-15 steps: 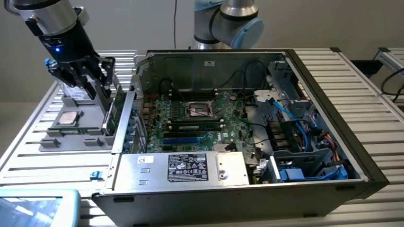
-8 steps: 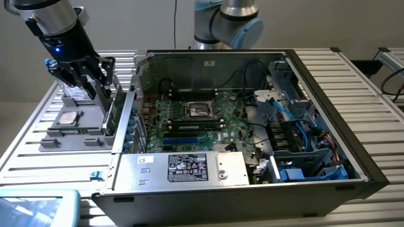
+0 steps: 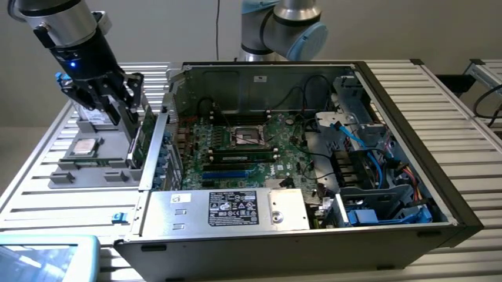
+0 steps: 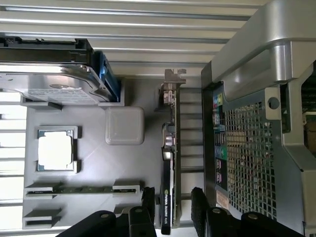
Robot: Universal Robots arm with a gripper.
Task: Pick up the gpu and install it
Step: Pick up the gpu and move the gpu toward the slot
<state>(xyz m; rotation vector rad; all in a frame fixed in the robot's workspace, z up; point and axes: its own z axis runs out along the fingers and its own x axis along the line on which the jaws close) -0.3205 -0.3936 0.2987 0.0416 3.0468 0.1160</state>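
The gpu (image 4: 168, 163) stands on its edge in the gray tray (image 4: 89, 168), just beside the computer case (image 4: 256, 123). The claw (image 4: 173, 205) is partly open, one finger on each side of it, holding nothing.

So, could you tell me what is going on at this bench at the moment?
A robot arm is working on getting the gpu into the open computer case. The card stands on edge in a slot of the grey parts tray beside the case and has not yet been lifted. The gripper is right over it, jaws open with one on each side of the card, so nothing is held. A hard drive and a processor chip also sit in the tray.
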